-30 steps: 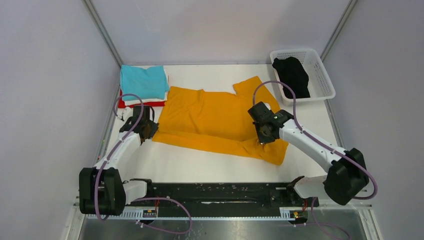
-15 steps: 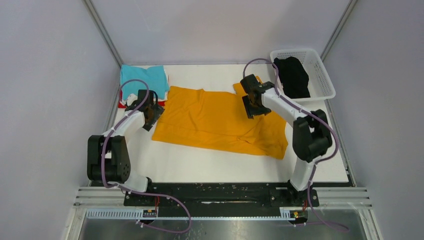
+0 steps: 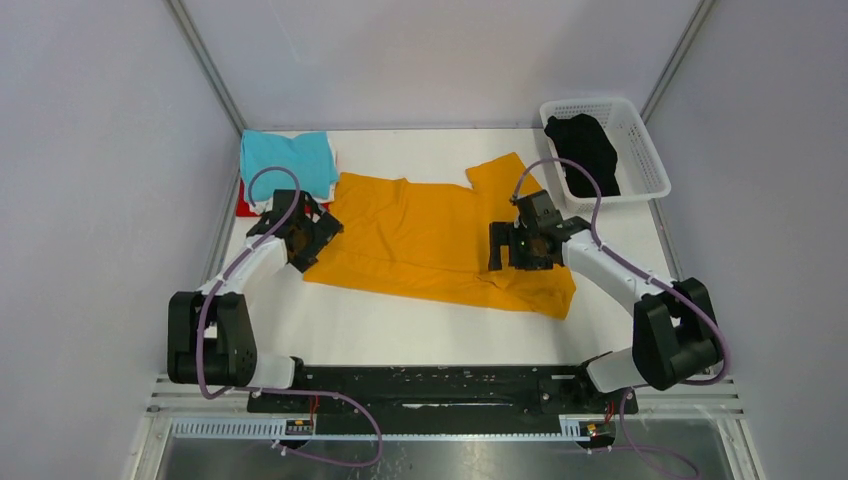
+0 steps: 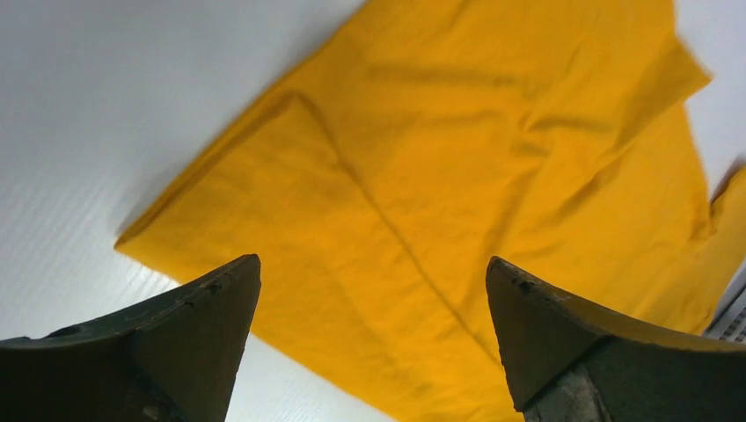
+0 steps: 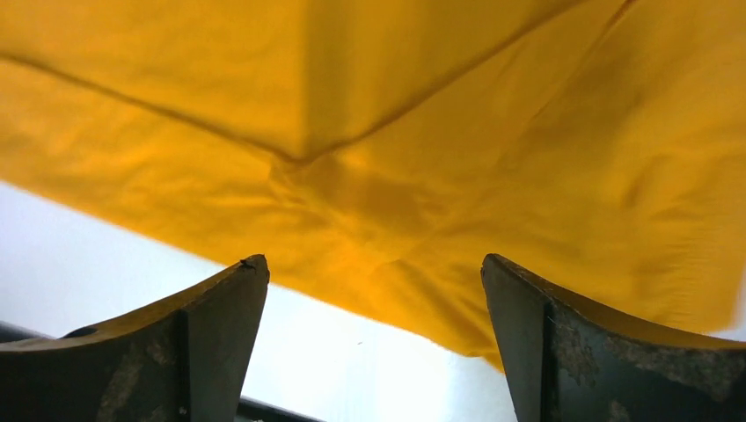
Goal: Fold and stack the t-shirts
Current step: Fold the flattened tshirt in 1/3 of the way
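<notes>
The large mustard-orange t-shirt point(image 3: 430, 240) lies spread in the middle of the white table, one sleeve point(image 3: 505, 175) pointing to the far right. My left gripper point(image 3: 310, 237) hovers over its left edge, open, with orange cloth point(image 4: 457, 167) and bare table below the fingers. My right gripper point(image 3: 510, 248) hangs over the shirt's near right part, open too, above the hem point(image 5: 387, 264). A teal t-shirt point(image 3: 288, 160) lies folded at the far left on a red one point(image 3: 246, 208), a white edge between them. A black t-shirt point(image 3: 583, 148) sits in the basket.
The white lattice basket point(image 3: 642, 150) stands at the far right corner. Bare white table point(image 3: 400, 330) runs between the shirt and the black base rail point(image 3: 430, 385). Grey walls and metal frame posts close in the sides and back.
Both grippers went from shut to wide open. Both arms swung toward the far side half a second ago and have come back nearer. The orange shirt lies loose under them.
</notes>
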You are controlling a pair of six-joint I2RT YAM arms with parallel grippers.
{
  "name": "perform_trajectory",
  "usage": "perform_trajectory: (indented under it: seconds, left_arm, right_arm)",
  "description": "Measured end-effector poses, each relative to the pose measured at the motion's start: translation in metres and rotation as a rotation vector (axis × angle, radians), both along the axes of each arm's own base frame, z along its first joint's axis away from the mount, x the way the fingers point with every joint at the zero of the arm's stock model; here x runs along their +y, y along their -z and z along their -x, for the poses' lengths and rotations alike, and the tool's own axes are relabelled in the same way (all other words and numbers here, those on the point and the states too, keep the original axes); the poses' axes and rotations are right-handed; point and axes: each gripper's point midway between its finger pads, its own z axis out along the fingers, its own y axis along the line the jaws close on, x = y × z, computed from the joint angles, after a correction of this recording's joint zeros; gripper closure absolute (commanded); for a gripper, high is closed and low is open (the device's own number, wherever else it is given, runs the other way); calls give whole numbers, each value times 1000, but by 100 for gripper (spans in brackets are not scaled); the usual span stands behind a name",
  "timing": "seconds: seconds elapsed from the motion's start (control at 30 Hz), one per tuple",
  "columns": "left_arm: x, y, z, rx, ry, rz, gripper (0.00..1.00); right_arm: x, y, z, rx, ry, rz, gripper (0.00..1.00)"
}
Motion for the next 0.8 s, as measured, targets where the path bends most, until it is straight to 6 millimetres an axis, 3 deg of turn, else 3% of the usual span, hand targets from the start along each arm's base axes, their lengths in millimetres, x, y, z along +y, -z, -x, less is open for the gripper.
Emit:
perform_trajectory:
  seconds: [0.07,0.2,0.47,0.63,0.8]
  left_arm:
    - [-6,8,12,22,29,15,1]
    - [-12,15,31,34,61,25,1]
    - [-10,6,41,-6,69,11,1]
    - [-8,5,42,-7,64,2,1]
    - [-7,4,43,-7,62,-1,1]
  right_arm:
    - [10,17,18,57,-8,-75,1]
    - [20,37,34,133,-7,-143,1]
    - [36,55,20,160,1,-192,1]
    - [51,51,-11,125,38,-231,1]
    - [78,21,-66,21,88,-321,0]
